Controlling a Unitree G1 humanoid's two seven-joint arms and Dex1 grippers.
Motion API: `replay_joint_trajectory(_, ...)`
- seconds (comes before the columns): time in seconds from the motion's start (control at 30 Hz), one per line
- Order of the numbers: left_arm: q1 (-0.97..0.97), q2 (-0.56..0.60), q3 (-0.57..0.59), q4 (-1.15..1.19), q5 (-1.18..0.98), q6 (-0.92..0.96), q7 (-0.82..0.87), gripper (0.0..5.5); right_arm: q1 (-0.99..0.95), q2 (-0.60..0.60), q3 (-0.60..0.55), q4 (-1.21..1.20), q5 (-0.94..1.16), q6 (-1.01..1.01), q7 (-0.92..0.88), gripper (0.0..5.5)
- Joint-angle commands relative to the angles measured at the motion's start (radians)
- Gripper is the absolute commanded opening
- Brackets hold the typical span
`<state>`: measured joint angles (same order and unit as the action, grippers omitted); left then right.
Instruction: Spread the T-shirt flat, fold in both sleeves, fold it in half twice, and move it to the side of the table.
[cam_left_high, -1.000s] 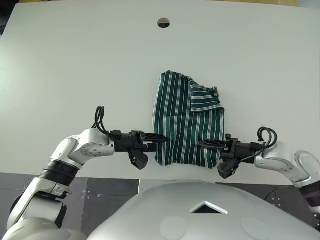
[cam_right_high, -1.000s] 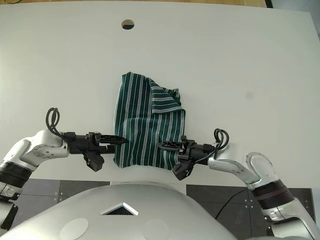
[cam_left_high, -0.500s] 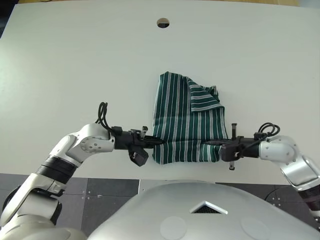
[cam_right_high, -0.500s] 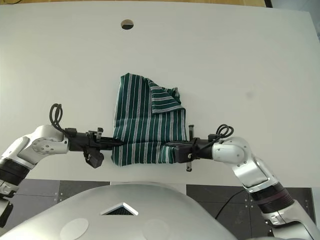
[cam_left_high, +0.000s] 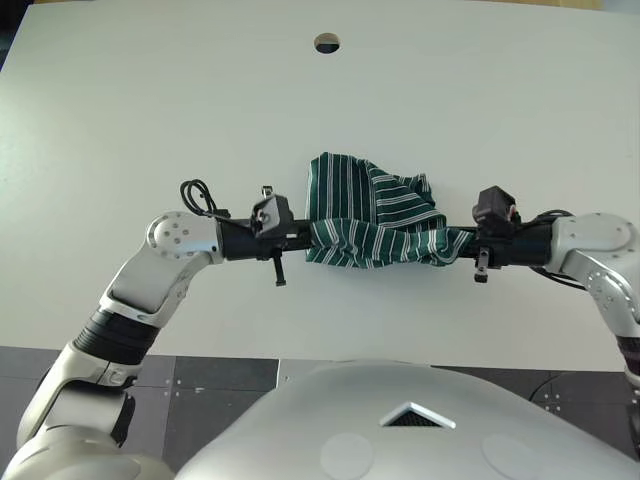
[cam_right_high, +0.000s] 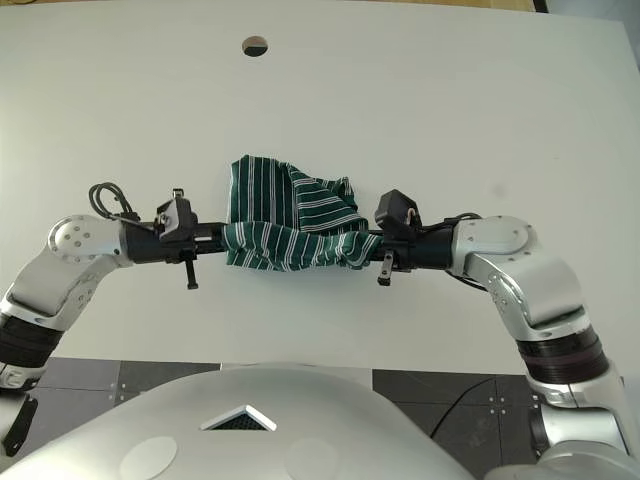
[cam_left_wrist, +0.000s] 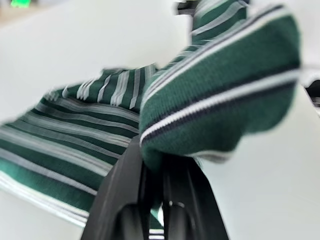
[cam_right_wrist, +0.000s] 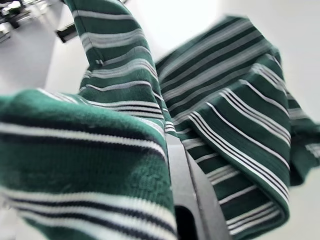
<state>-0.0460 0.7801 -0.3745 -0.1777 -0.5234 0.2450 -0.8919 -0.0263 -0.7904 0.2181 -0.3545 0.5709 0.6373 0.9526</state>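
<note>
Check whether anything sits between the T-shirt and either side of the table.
Nothing visible does. The left claw and right claw are each shut on a corner of the T-shirt, and nothing lies between it and the left or right edge of the table. The round hole sits far beyond it.

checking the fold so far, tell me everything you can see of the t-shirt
The T-shirt is dark green, knit-looking cloth with thin white stripes, bunched into a wide rumpled band near the middle of the white table. The left gripper and right gripper each pinch one near corner, fingers shut on the cloth, so that edge stretches between them. The far part lies on the table, one flap turned over.
</note>
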Motion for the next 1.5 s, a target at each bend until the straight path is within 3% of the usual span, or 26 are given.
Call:
replay_joint_trajectory(0.03, -0.067, -0.068, 0.046, -0.026, -0.055, 0.298, 0.132, 0.11, -0.106, 0.076, -0.017, 0.067, 0.001, 0.153, -0.118, 0.13)
replay_joint_trajectory(0.17, -0.100, -0.126, 0.083, -0.016, -0.062, 0.453, 0.206, 0.11, -0.187, 0.145, -0.032, 0.155, -0.017, 0.231, -0.201, 0.13)
replay_joint_trajectory(0.47, -0.153, -0.223, 0.152, 0.135, 0.006, 0.536, 0.282, 0.11, -0.294, 0.252, -0.104, 0.359, 0.030, 0.435, -0.274, 0.13)
replay_joint_trajectory(0.8, -0.192, -0.347, 0.262, 0.254, 0.006, 0.576, 0.339, 1.56, -0.342, 0.342, -0.188, 0.461, 0.042, 0.485, -0.337, 1.93)
replay_joint_trajectory(1.0, -0.224, -0.412, 0.367, 0.303, -0.024, 0.589, 0.366, 1.56, -0.383, 0.395, -0.321, 0.547, 0.037, 0.452, -0.414, 1.93)
replay_joint_trajectory(1.17, -0.259, -0.438, 0.488, 0.355, -0.050, 0.565, 0.394, 1.56, -0.368, 0.362, -0.377, 0.510, 0.035, 0.405, -0.405, 1.93)
replay_joint_trajectory(1.33, -0.253, -0.450, 0.548, 0.348, -0.054, 0.497, 0.374, 1.56, -0.318, 0.349, -0.319, 0.413, -0.106, 0.106, -0.392, 1.93)
replay_joint_trajectory(1.5, -0.202, -0.457, 0.556, 0.248, -0.046, 0.391, 0.341, 1.01, -0.215, 0.353, -0.044, 0.170, -0.395, -0.249, -0.410, 1.08)
